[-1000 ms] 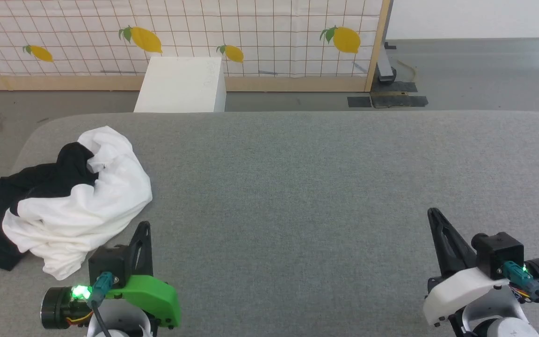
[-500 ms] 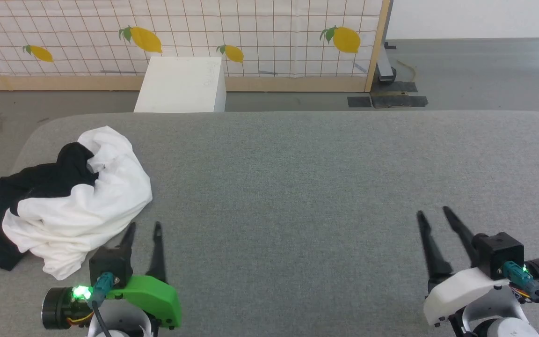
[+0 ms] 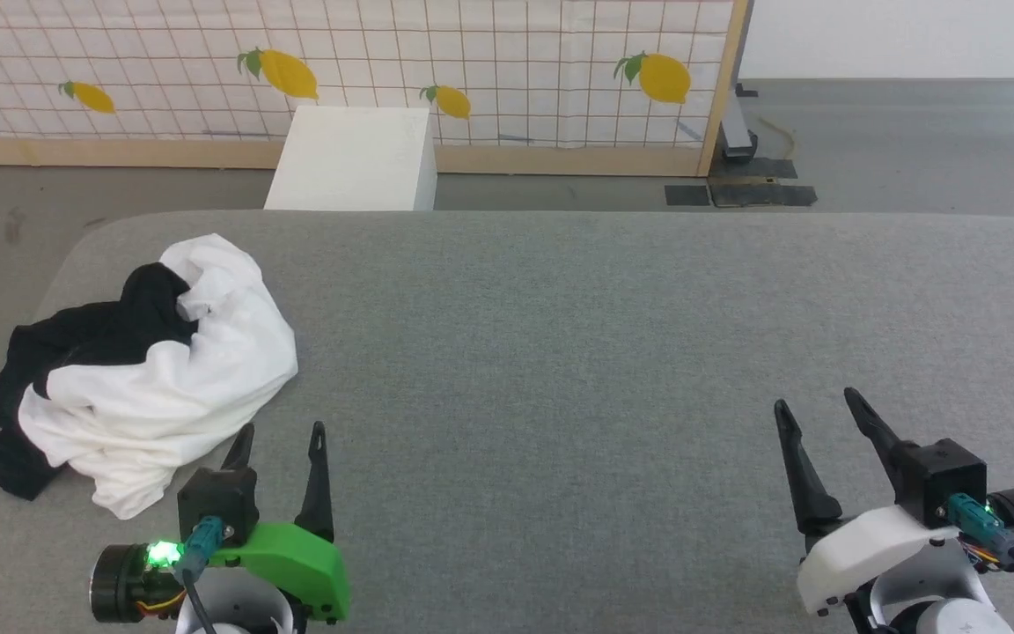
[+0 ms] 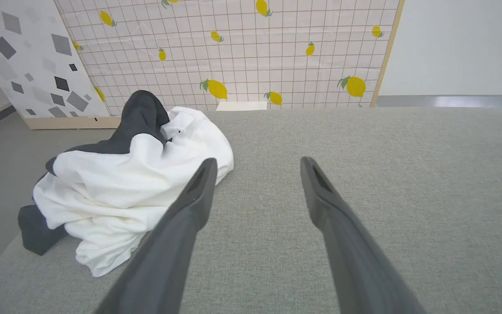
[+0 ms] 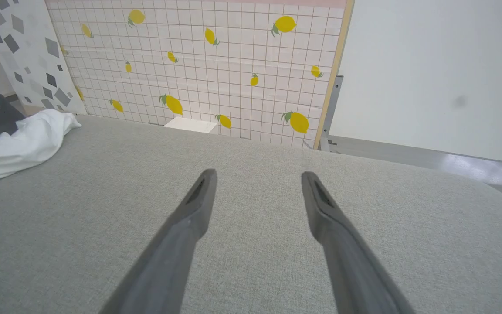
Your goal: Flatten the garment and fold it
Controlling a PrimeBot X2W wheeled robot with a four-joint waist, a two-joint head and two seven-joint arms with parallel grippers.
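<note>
Left gripper (image 3: 283,431): jaws spread wide with nothing between them, well above the grey table (image 3: 560,335) at its near left.
Right gripper (image 3: 815,401): also wide open and empty, over bare table on the robot's right, well apart from the cloth.
Nearest cloth: the white edge of the garment (image 3: 164,387) lies below and beside the left gripper's left-hand finger; they do not touch.
Garment position: a crumpled heap at the table's left end, white body uppermost, black fabric bunched behind it and trailing toward the left edge.
Likely handling: light, soft and limp. It should sag from any pinch, cling a little to the table's woven cover, and stand rough tugging without harm.
Grip risk: folds lie stacked, so a deep pinch probably lifts several layers at once.
Where to hold: a single outer edge looks best, such as the white lobe nearest the left gripper. A second hold further along the same edge would help spread the cloth.
Hidden: collar, cuffs, hem and any print are buried in the folds. Which black mass is which sleeve is unclear.
Cut off: the right wrist view crops the heap at its border.
Unclear: whether the black end hangs over the table's edge.
</note>
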